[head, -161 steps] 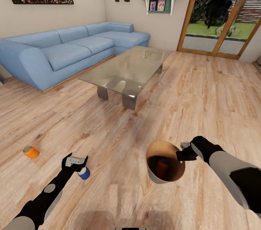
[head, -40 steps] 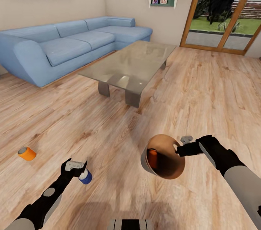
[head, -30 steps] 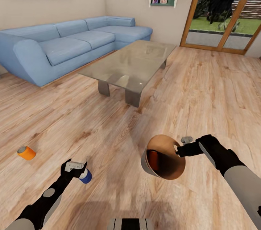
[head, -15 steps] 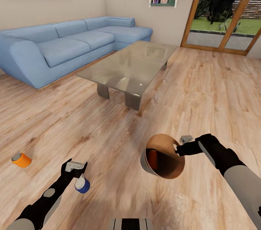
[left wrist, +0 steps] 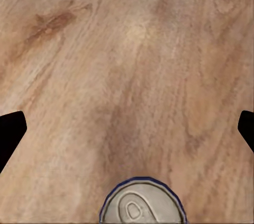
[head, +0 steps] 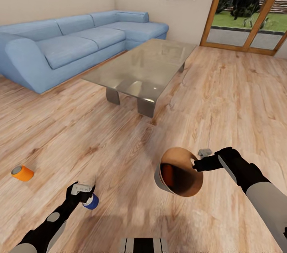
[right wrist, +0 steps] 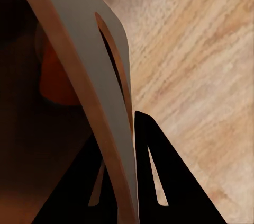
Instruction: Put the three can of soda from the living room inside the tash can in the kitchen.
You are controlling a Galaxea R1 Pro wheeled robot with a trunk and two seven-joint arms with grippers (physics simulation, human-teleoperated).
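The blue soda can (head: pixel 92 202) stands on the wood floor, its grey top (left wrist: pixel 143 206) facing the left wrist camera. My left gripper (head: pixel 83 191) hovers right over it, open, with its fingertips (left wrist: pixel 11 131) spread wide and the can low between them near the palm. An orange soda can (head: pixel 22 173) lies on the floor further left. My right gripper (head: pixel 195 164) is shut on the rim of the trash can (head: pixel 159 179), held tilted above the floor. The trash can wall (right wrist: pixel 79 60) sits between the fingers. A second orange can (head: pixel 168 175) lies inside.
This is the living room. The low glass table (head: pixel 139 71) stands ahead, with the long blue corner sofa (head: pixel 71 44) behind it on the left. Glass doors (head: pixel 247 10) are at the back right. Bare wood floor (head: pixel 119 157) surrounds both arms.
The whole view has shifted a little as the camera moved. My left gripper has dropped closer over the blue can. The right gripper and trash can hold the same pose.
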